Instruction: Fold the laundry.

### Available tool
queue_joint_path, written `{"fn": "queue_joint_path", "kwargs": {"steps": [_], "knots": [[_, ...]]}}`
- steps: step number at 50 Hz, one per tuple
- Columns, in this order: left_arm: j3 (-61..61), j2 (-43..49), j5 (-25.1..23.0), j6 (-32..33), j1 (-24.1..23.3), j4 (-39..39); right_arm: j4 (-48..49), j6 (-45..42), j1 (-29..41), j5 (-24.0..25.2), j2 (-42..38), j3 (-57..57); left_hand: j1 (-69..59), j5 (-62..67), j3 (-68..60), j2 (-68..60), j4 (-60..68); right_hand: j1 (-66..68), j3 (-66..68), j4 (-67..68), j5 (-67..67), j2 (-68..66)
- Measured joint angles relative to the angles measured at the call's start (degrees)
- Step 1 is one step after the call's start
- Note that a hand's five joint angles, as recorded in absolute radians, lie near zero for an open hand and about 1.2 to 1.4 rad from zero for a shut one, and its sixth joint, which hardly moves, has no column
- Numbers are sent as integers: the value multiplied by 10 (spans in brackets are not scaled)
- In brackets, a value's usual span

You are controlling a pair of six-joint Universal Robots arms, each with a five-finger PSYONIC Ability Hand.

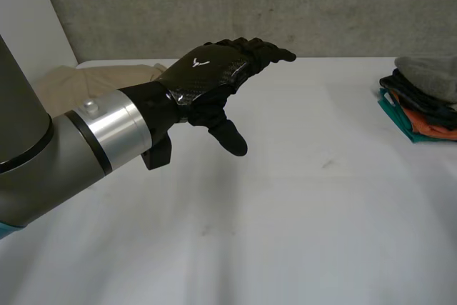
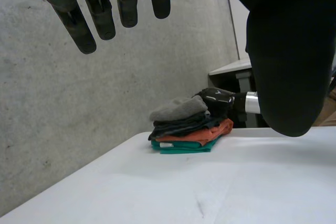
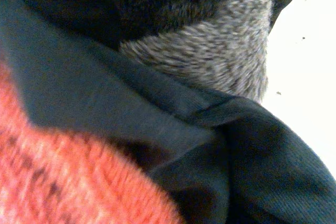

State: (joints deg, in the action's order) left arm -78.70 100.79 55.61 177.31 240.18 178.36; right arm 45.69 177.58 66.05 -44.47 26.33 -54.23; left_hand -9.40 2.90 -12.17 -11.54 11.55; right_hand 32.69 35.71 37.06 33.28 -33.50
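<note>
My left hand (image 1: 214, 69) hovers open above the middle of the white table (image 1: 300, 212), its fingers (image 2: 100, 14) straight and its thumb (image 2: 289, 51) apart, holding nothing. A stack of folded laundry (image 1: 421, 101) lies at the table's right edge: a grey fuzzy piece on top, then dark, orange and teal layers. From the left wrist the stack (image 2: 184, 127) lies far off beyond the fingertips, with my right hand (image 2: 216, 98) against its far side. Close under the right wrist are the grey piece (image 3: 220, 51), a dark cloth (image 3: 157, 119) and the orange one (image 3: 63, 182).
A beige garment (image 1: 64, 80) lies crumpled at the table's back left, behind my left arm (image 1: 86, 141). A grey concrete wall (image 1: 285, 5) runs along the back edge of the table.
</note>
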Motion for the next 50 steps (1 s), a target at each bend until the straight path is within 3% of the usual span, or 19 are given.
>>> {"fn": "queue_joint_path", "kwargs": {"steps": [3, 5, 11, 16, 19, 23, 25, 26, 30, 32, 35, 40, 45, 50], "knots": [[7, -2, 1, 2, -3, -1, -5, 3, 6, -20, 47, -36, 0, 0, 0, 0, 0, -186, -205, -224, -195, 195], [11, -4, 2, 2, -5, -2, -9, 11, 12, -37, 82, -62, 0, 0, 0, 0, 0, -193, -233, -247, -269, 211], [13, -13, 5, 0, -8, -3, -33, 37, 16, -76, 161, -118, 0, 0, 0, 0, 0, -193, -235, -249, -305, 212], [2, -31, 9, -4, -10, -2, -144, 36, -4, -140, 266, -170, 0, 0, 0, 0, 0, -193, -235, -249, -305, 212], [-4, -41, 9, -5, -10, -1, -215, -17, -18, -192, 291, -165, 0, 0, 0, 0, 0, -193, -235, -249, -305, 212], [-8, -56, 11, -7, -8, 6, -294, -150, -31, -309, 310, -129, 0, 0, 0, 0, 0, -193, -235, -249, -305, 212], [-7, -62, 13, -8, -7, 12, -298, -171, -31, -329, 311, -121, 0, 0, 0, 0, 0, -193, -235, -249, -305, 212], [-4, -67, 18, -9, -6, 19, -295, -251, -26, -407, 317, -93, 0, 0, 0, 0, 0, -193, -235, -249, -305, 212], [18, -80, 55, -19, 2, 47, -211, -308, 4, -467, 337, -78, 0, 0, 0, 0, 0, -193, -235, -249, -306, 212], [34, -85, 85, -24, 9, 59, -145, -311, 27, -468, 357, -89, 0, 0, 0, 0, 0, -193, -235, -249, -306, 212], [71, -89, 155, -26, 32, 63, -21, -282, 73, -427, 403, -137, 0, 0, 0, 0, 0, -193, -235, -249, -305, 212], [143, -61, 261, 37, 104, 14, 139, -181, 164, -288, 465, -253, 0, 0, 0, 0, 0, -193, -235, -249, -306, 212], [184, 14, 284, 150, 172, -38, 151, -120, 242, -206, 475, -331, 0, 0, 0, 0, 0, -193, -235, -249, -306, 212], [201, 133, 249, 228, 234, -33, 32, -121, 309, -196, 446, -368, 0, 0, 0, 0, 0, -193, -235, -249, -306, 212]]}}
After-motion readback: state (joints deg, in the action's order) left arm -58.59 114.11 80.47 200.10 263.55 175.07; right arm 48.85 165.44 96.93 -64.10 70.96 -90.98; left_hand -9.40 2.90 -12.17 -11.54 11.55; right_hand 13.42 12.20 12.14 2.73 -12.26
